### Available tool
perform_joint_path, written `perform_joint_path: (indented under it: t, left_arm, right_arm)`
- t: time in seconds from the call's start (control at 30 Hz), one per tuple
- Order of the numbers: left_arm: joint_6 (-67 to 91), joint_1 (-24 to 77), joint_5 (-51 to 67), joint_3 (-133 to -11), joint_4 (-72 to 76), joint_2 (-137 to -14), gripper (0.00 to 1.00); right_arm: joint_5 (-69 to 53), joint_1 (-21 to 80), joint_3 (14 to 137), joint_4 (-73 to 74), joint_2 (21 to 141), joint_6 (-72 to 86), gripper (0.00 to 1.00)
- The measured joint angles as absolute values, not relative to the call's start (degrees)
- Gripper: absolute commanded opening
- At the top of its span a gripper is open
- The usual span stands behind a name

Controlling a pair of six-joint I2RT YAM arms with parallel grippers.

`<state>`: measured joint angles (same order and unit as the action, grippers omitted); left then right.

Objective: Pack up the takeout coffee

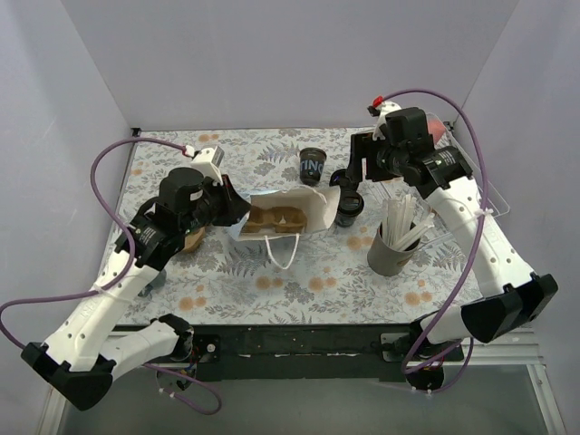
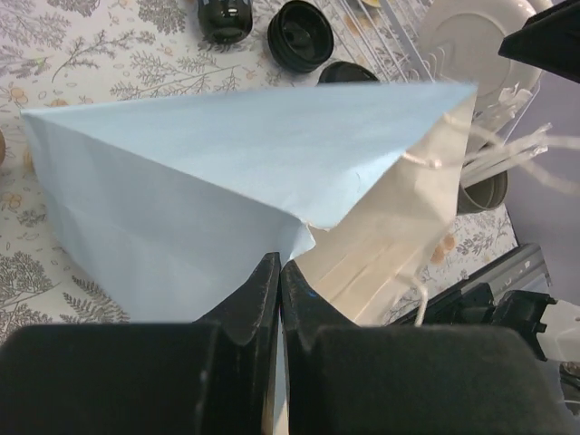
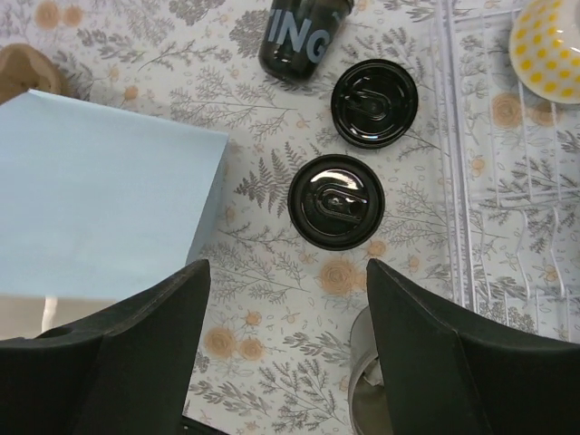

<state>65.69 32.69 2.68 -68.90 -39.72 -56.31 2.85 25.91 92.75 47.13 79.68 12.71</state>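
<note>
Three black takeout coffee cups with black lids stand behind and to the right of a pale paper bag (image 1: 290, 204). One shows white lettering (image 1: 313, 165); one stands by the bag's right end (image 1: 349, 208). In the right wrist view I see the lettered cup (image 3: 304, 32) and two lids (image 3: 374, 101) (image 3: 336, 201). A brown cup carrier (image 1: 276, 217) sits inside the bag. My left gripper (image 2: 280, 272) is shut on the bag's edge (image 2: 227, 172). My right gripper (image 3: 288, 335) is open and empty, hovering above the cups (image 1: 358, 172).
A grey holder with white utensils (image 1: 392, 246) stands right of the bag, near my right gripper (image 3: 362, 385). A wire dish rack (image 3: 507, 181) with a yellow dotted bowl (image 3: 548, 36) is at the right. A brown object (image 1: 190, 240) lies under the left arm.
</note>
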Motion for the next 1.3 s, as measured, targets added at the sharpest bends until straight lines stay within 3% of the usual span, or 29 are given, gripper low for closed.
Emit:
perform_joint_path:
  t: [0.2,0.27,0.4,0.5,0.67,0.97,1.2,1.3]
  left_arm:
    - [68.9,32.7,3.2,-68.1,-42.0,-57.3,0.0]
    - [72.0,32.7,2.9,-69.4,-43.5,-58.8,0.05]
    - [79.8,32.7,2.0,-71.8,-47.5,-61.0,0.37]
    - [85.7,32.7,1.9,-73.1,-50.6,-60.7,0.44]
    - [90.1,32.7,1.9,-78.7,-54.4,-60.9,0.48]
    - [80.6,32.7,-4.3,-95.1,-59.1,-72.9,0.53]
    - [73.9,32.7,-6.5,-92.0,-59.5,-79.2,0.53]
    - [72.6,32.7,-6.2,-88.5,-58.4,-78.1,0.51]
  right_arm:
    - [-5.6,25.7,93.5,48.6,82.7,12.2,0.71]
    - [-7.7,25.7,95.3,50.7,83.9,13.4,0.69]
    - [-9.6,25.7,97.7,54.2,84.4,16.5,0.66]
    - [-10.3,25.7,102.2,57.6,85.2,19.3,0.64]
    - [-12.3,25.7,111.0,60.5,87.9,24.4,0.61]
    - [-9.8,33.8,109.6,62.0,88.8,37.0,0.61]
    - [-5.1,37.9,102.6,61.6,88.3,43.2,0.59]
    - [-3.9,37.8,101.4,61.0,88.3,44.1,0.54]
